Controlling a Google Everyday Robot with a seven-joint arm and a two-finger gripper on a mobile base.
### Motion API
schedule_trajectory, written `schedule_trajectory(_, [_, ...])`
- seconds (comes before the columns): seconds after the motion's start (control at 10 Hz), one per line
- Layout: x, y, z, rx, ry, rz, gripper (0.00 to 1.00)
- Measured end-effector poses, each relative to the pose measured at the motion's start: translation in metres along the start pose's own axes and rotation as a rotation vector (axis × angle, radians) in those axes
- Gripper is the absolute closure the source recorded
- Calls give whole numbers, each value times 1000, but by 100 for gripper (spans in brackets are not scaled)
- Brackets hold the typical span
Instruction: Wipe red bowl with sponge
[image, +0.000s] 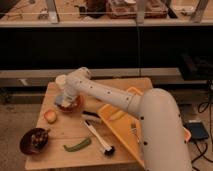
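Hanging over the red bowl, pincer right above the sponge, its hold impossible to tell.

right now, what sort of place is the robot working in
Probably a kitchen-style test area: a wooden table carries a red bowl, a dish brush and a yellow tray holding a fork. The gripper is down at the red bowl.

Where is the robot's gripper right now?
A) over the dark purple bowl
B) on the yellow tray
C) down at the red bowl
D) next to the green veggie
C: the arm bends down so the gripper sits right at the red bowl, near the table's far left corner.
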Motion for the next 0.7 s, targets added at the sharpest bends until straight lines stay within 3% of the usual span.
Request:
schedule_trajectory(0.2, [-12, -9, -10, 4, -19, -14, 100])
schedule_trajectory(0.3, [-31, -11, -22, -1, -29, 0, 100])
schedule_trajectory(0.6, [-62, -15, -37, -15, -6, 67, 100])
schedule_trajectory(0.7, [-74, -7, -44, -39, 5, 101, 100])
